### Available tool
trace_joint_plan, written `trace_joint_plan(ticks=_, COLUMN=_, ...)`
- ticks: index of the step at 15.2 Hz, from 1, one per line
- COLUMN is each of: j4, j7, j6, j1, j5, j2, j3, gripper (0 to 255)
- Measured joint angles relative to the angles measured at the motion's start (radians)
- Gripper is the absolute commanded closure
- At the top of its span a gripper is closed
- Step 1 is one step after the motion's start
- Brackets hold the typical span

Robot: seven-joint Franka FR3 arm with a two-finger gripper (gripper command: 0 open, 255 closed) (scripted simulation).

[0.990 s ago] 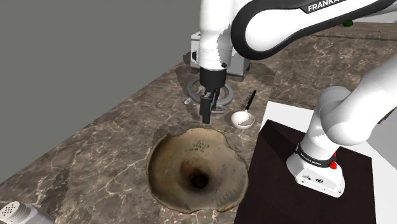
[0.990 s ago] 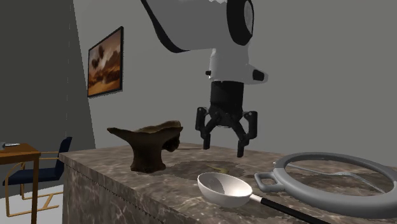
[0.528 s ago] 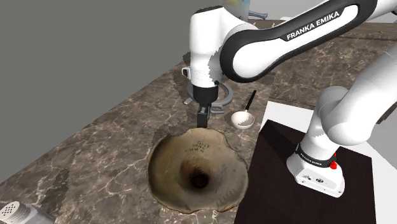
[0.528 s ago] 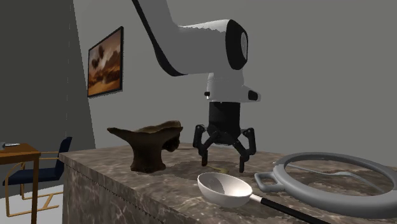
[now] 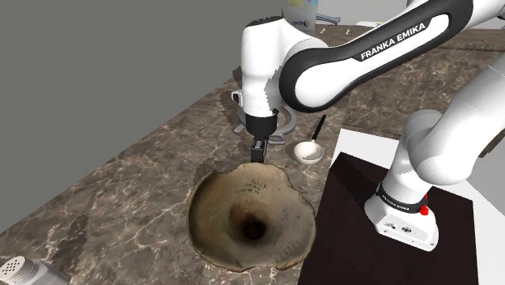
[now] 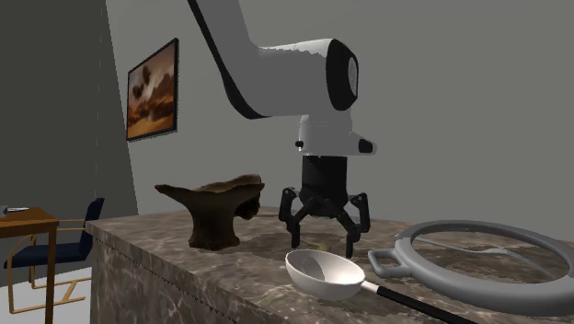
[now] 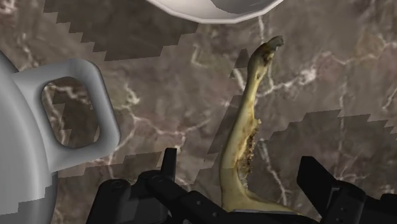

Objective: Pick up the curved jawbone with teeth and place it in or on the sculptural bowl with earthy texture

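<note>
Jawbone (image 7: 245,127): thin, stiff, light, probably brittle; best taken across thick toothed middle; pincer (image 7: 240,162) spread apart astride it

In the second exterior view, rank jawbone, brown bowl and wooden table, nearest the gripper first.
1. Jawbone: on the counter, between the open fingers of the gripper.
2. Brown bowl: on the counter, toward the view's left.
3. Wooden table: far left, beyond the counter's end.
</note>
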Motion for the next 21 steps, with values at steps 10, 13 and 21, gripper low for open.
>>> trace_joint_plan(ticks=10, j4=0.011, j7=0.009, j6=-0.001, j1=-0.004, j5=-0.065, j2=0.001, j3=0.0, gripper=255)
trace_joint_plan(ticks=13, j4=0.009, j7=0.006, j6=-0.005, j1=0.009, j5=-0.038, j2=-0.004, j3=-0.013, gripper=255)
trace_joint_plan(ticks=21, j4=0.082, j7=0.007, j6=-0.108, j1=0.015, j5=-0.01, j2=-0.026, j3=-0.03, gripper=255)
